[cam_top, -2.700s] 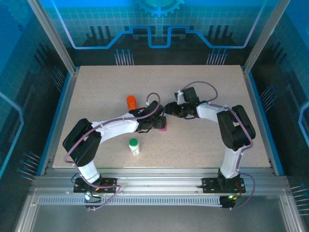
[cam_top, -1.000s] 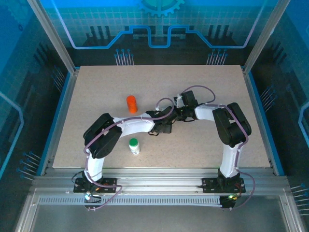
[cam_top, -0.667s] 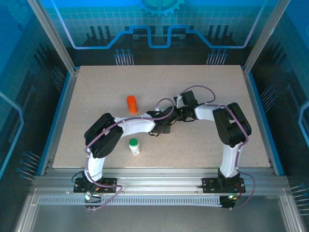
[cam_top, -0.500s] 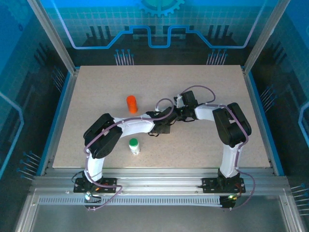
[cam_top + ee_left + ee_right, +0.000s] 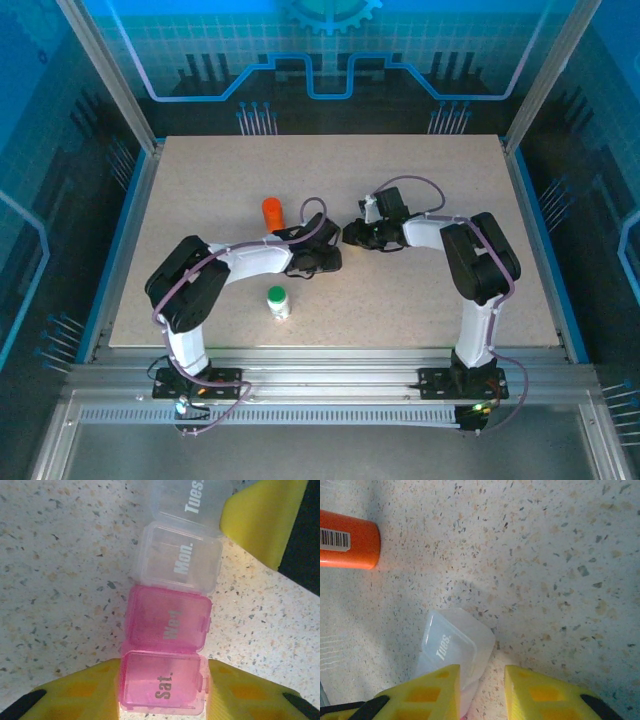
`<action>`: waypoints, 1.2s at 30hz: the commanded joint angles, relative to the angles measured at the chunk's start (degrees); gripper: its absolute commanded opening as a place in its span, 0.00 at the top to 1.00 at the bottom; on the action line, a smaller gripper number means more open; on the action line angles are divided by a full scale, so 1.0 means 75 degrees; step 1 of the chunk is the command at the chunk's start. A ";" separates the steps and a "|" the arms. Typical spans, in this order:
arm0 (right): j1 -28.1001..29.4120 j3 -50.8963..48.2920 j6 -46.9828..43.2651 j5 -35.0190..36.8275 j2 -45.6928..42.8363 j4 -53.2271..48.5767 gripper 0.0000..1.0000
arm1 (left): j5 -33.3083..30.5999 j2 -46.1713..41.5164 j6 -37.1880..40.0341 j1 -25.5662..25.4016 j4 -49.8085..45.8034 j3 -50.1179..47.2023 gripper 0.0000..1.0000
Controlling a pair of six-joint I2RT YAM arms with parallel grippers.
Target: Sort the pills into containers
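Our left gripper just pinched the pink-and-clear plastic weekday pill strip — the right gripper's hold we cannot tell — so emptying can likely begin.

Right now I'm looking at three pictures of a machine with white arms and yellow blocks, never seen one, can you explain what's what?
These are two robot arms bolted to a table. The wide picture looks down from above: left arm, right arm. The two close-ups come from a camera on each wrist; the yellow blocks are that arm's jaws. On the table stand an orange bottle and a white bottle. Between the arms is a strip pill box with day labels. The left jaws clamp its pink Sat. end. The right jaws sit at its clear Tues. end; whether they grip it is unclear.
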 commanded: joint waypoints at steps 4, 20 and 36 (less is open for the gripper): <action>0.0066 0.0069 -0.0282 0.0544 0.0202 -0.0837 0.72 | 0.0356 -0.0640 -0.0544 0.0439 0.0290 -0.0771 0.45; 0.0454 0.0479 -0.0787 0.1173 -0.0757 -0.1728 0.63 | -0.0104 -0.1235 -0.0269 0.0610 -0.0077 -0.0789 0.42; 0.0540 0.1985 -0.1270 0.1678 -0.0097 -0.2734 0.44 | -0.0711 -0.1189 0.2065 0.1003 -0.0934 0.0382 0.43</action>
